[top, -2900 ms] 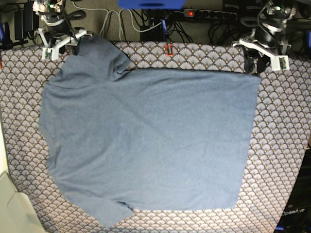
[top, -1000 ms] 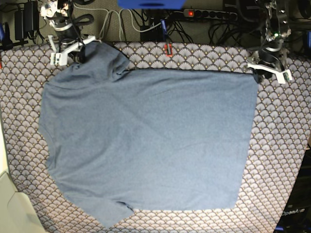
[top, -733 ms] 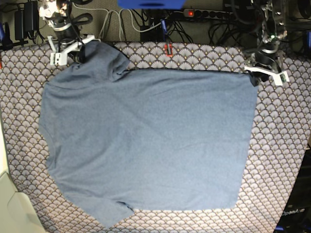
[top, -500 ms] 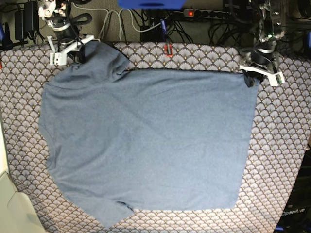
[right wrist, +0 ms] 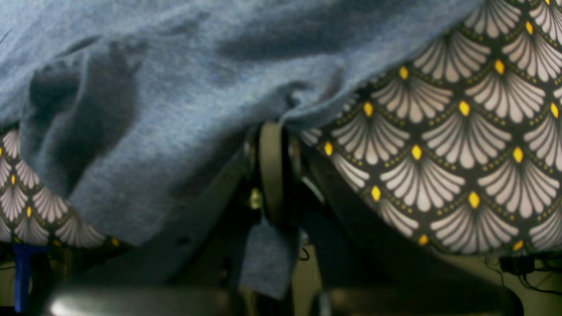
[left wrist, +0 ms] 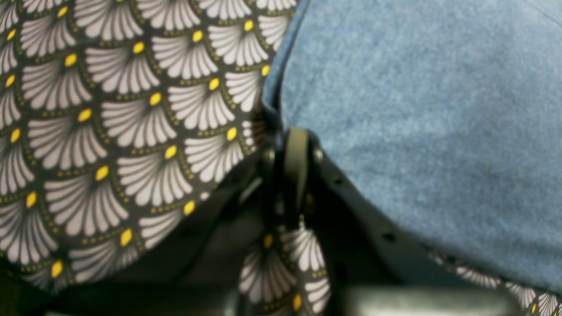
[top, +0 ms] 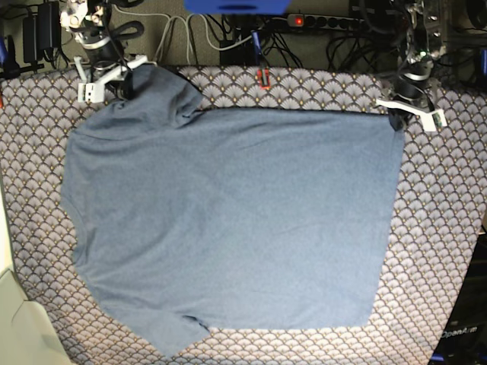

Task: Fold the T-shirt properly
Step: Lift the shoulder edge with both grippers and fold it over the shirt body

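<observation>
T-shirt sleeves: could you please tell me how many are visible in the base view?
2. One sleeve lies at the far-left corner of the T-shirt, by the right gripper; the other sleeve points toward the near edge, lower left. None looks hidden.

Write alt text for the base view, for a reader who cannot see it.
A slate-blue heathered short-sleeved T-shirt lies spread flat on a scallop-patterned tablecloth. The right gripper sits at its far sleeve, the left gripper at its far hem corner.
</observation>
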{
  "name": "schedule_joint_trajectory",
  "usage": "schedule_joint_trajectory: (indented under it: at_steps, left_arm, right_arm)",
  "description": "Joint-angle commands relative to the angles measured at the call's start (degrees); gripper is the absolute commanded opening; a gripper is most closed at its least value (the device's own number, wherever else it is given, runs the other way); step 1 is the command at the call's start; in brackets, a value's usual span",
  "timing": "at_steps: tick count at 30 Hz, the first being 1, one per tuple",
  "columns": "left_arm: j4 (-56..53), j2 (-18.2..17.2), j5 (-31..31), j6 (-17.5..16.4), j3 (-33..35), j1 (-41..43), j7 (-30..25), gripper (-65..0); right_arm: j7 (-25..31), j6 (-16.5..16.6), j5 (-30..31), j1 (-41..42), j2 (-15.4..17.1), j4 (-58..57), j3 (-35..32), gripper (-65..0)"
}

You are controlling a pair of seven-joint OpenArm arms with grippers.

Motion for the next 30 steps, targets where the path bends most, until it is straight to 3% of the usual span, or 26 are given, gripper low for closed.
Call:
schedule_joint_trajectory:
  at_steps: [1,5,8,11,14,24,30]
  left_arm:
    - [0.7,-0.3,-0.1,-0.2,0.0,0.5,1.0,-64.6]
    - [1.0,-0.3,-0.1,-0.1,0.0,1.4,1.0,-64.3]
    - [1.8,-0.3,-0.1,-0.1,-0.1,2.4,1.1,-64.3]
    - [3.3,-0.3,-0.1,-0.1,-0.1,4.1,1.1,-64.3]
    - [4.3,-0.3,-0.1,-0.1,-0.1,5.5,1.1,-64.3]
    - [8.0,-0.4,-0.1,-0.1,-3.7,2.7,1.3,-64.3]
    - [7.7,-0.4,0.4,-0.6,-8.8,-6.7,13.5,-64.3]
  right_arm:
    - [-6.1,-0.8,-2.7,-0.8,0.7,-0.8,-0.1,-65.0]
    - [-6.0,-0.3,-2.5,-0.7,2.7,0.0,-0.1,-65.0]
    - [-6.0,4.6,-2.4,-0.6,3.6,2.8,0.3,-65.0]
    - [-6.0,7.4,-2.6,-0.7,4.4,5.9,0.5,-65.0]
    - [-6.0,7.5,-2.4,-0.7,6.4,7.9,0.3,-65.0]
    - [-6.6,7.4,-2.7,3.6,6.4,13.8,0.5,-65.0]
    - [-7.4,7.4,-2.8,8.1,6.5,13.8,0.5,-65.0]
